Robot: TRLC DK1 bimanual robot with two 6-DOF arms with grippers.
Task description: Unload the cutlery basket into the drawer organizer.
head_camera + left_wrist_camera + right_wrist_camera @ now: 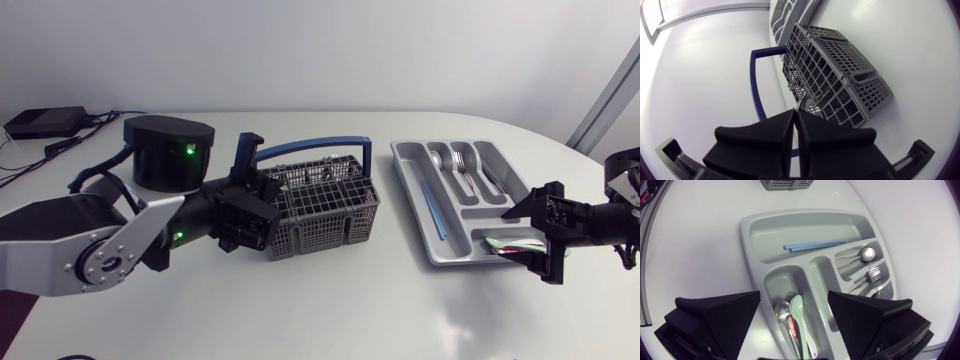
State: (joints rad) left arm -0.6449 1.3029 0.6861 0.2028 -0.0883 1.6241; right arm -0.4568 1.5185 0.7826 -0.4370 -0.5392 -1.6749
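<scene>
The grey cutlery basket (322, 205) stands on the white table (330, 300), its blue handle (310, 147) raised upright. The left end effector (258, 215) is above the basket's left end. In the left wrist view its fingers (812, 135) are clenched together, tips right at the basket's near corner; I cannot tell whether any of the mesh is nipped between them.

The grey drawer organizer (408, 185) lies to the right of the basket, apart from it. The right end effector (537, 240) hovers over the organizer's near right end, released, with its fingers (725, 312) spread wide. Directly under it, between the fingers, a pale green spoon (799, 316) lies in the end compartment just beside a metal spoon (782, 311), bowls pointing away from the end effector. Ahead of it, blue chopsticks (815, 245) lie in the long compartment, and a spoon (867, 254) and a fork (874, 273) rest in separate slots to one side.
</scene>
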